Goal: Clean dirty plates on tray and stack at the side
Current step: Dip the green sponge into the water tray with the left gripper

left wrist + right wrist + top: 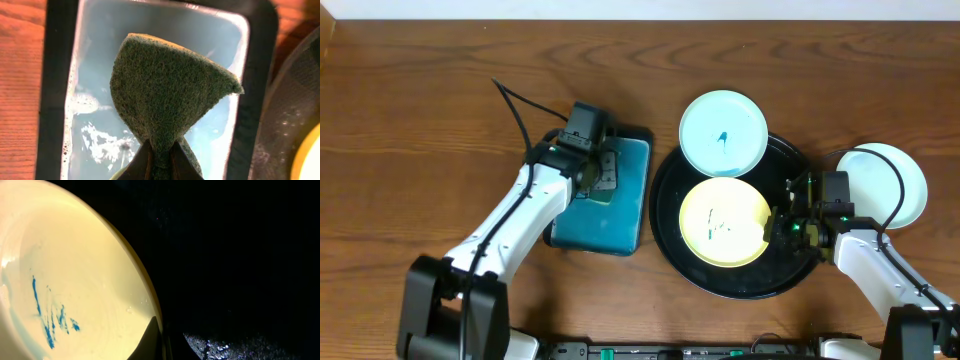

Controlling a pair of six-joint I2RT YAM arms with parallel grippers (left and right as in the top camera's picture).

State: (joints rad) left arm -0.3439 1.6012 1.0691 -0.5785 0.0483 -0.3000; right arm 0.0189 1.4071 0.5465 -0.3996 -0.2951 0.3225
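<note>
Pale yellow round plate (720,222), teal-scribbled, sits on the glossy black round tray (663,215), its rim pinched in the right hand (785,226). Left hand (159,159) clamps a green scouring sponge (165,90) over a teal rectangular tray (625,225); scrubbing likely comes next, with the sponge brought across to the plate.

Three plates: two mint-white plates, one (723,133) and another (885,185), plus one yellow plate (724,221). One round black tray (665,240). One teal tray (620,220). One green sponge (165,95). Two hands: left hand (605,178), right hand (777,225).
</note>
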